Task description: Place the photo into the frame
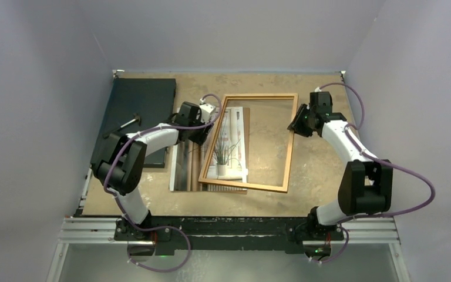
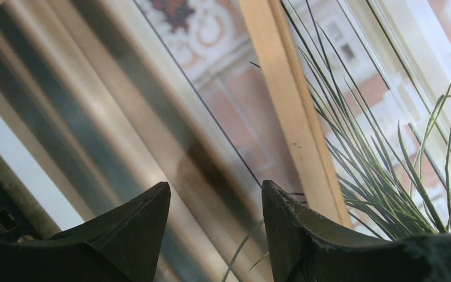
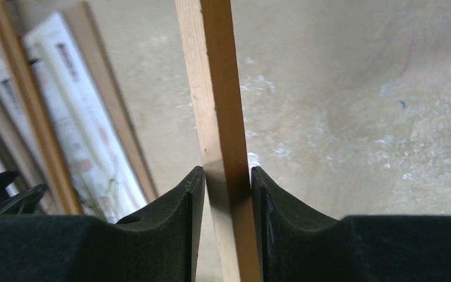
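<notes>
The photo, a spiky potted plant at a window with brown curtains, lies flat on the table, and its right half shows through the frame. The frame has a narrow orange-brown border, and its left rail crosses the photo. My left gripper hovers open over the curtain side of the photo, just left of that rail, with nothing between its fingers. My right gripper is shut on the frame's right rail, which stands between its jaws.
A dark grey-black mat lies at the back left with a small black-handled tool on it. Grey walls close in the tan table on three sides. A metal rail runs along the near edge by the arm bases.
</notes>
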{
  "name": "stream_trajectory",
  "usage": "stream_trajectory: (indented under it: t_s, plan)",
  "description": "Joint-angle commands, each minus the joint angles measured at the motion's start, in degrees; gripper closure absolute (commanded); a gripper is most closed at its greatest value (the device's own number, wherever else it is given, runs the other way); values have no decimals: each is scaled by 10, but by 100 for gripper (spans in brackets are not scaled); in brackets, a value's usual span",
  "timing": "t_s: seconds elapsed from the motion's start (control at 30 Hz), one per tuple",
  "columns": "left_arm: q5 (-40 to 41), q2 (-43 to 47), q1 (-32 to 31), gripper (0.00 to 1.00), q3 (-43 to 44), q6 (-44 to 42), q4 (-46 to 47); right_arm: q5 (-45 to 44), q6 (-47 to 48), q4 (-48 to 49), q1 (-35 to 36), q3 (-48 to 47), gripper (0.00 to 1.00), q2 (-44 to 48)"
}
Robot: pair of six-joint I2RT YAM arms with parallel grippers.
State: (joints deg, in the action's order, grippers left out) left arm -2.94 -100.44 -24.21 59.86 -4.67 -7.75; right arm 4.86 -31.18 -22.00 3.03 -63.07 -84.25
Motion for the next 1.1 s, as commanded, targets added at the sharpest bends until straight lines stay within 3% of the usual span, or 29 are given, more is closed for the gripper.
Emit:
stream_trajectory:
  t_s: [0.0, 0.37, 0.5, 0.73, 0.8, 0.83, 1.07]
  plan:
    - [28, -13, -20, 43, -9, -33, 24, -39, 9, 39, -5, 37, 62, -9]
    - [51, -13, -40, 45, -19, -55, 25, -106, 8, 57, -5, 45, 57, -34]
    - [34, -4, -38, 44, 6, -45, -21, -171, 1, 67, 18, 38, 44, -6]
    - [-68, 23, 34, 31, 122, 3, -131, -246, -39, 18, 172, -60, 27, -44]
    - [-98, 29, 71, 29, 154, 15, -155, -261, -59, 9, 220, -95, 5, -75]
    - [-105, 33, 87, 29, 163, 19, -161, -258, -68, 11, 240, -111, 2, -93]
    - [-116, 57, 152, 28, 182, 26, -199, -254, -103, -9, 352, -265, 4, -262]
